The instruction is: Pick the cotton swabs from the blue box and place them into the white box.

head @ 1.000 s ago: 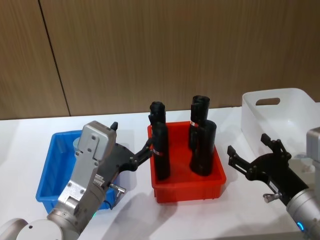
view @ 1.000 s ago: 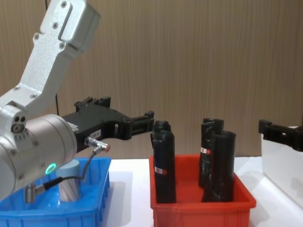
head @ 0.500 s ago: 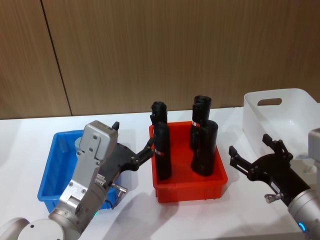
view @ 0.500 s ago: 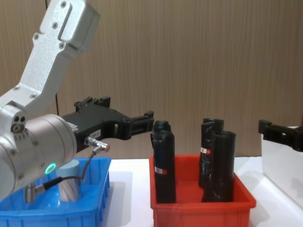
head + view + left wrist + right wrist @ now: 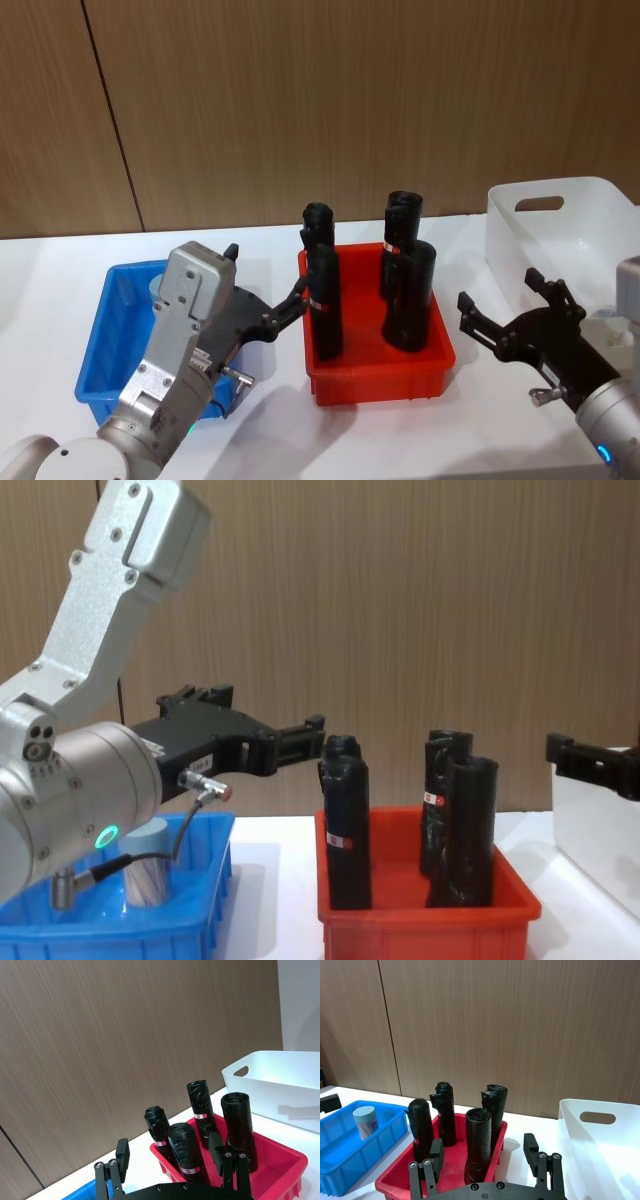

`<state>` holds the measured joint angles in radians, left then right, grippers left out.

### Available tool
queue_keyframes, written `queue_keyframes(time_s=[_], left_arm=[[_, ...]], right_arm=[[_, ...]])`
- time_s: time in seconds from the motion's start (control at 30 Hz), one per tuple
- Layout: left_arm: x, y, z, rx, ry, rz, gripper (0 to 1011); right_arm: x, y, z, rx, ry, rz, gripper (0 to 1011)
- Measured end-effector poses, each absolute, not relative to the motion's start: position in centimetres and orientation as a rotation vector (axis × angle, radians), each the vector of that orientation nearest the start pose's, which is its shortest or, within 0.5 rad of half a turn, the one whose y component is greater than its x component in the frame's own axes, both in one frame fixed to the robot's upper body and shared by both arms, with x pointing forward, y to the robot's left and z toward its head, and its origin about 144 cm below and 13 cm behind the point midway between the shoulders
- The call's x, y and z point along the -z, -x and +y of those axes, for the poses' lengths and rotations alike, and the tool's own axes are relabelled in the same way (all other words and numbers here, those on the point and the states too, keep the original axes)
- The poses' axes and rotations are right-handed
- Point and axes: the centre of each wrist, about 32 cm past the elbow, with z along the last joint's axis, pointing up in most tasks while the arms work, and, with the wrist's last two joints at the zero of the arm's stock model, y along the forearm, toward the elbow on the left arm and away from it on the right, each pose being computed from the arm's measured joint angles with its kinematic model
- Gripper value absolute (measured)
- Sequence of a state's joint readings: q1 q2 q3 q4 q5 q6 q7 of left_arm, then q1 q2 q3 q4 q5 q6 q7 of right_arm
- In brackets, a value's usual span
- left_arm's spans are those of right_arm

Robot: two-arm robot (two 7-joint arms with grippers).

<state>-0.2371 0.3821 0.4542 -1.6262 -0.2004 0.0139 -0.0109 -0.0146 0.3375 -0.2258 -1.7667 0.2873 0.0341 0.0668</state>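
One small clear plastic tub of cotton swabs (image 5: 364, 1122) with a pale blue-grey round lid stands upright in the shallow bright-blue plastic box (image 5: 98, 345), which sits toward the left edge of the white surface (image 5: 270, 410). The left hand (image 5: 265, 272) hovers above the right side of that box, higher than the tub and not touching it. Its fingers are spread and hold nothing, and they point toward the red plastic bin (image 5: 380, 385) at the middle of the surface, where four tall black wrapped rolls (image 5: 322, 310) stand. The white plastic box (image 5: 590, 205) with the oblong handle slot rests at the right edge. What can be seen of its inside holds nothing. The right hand (image 5: 497, 288) hangs over the surface between the red bin and the white box, released and empty. As I judge it, nothing is delivered: the tub has yet to be grasped, lifted, carried past the red bin and set down in the white box.
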Motion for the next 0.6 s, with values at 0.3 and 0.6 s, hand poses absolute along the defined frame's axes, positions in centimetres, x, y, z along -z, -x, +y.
queue_keyframes(time_s=[0.3, 0.6], left_arm=[[-120.44, -49.2, 19.84, -1.124, -0.061, -0.268, 1004], [-120.44, -49.2, 19.84, -1.124, -0.061, -0.268, 1004]], right_arm=[[-118.85, -44.38, -23.73, 1.228, -0.025, -0.075, 1002], [-118.62, -45.04, -24.16, 1.209, -0.019, -0.077, 1002]])
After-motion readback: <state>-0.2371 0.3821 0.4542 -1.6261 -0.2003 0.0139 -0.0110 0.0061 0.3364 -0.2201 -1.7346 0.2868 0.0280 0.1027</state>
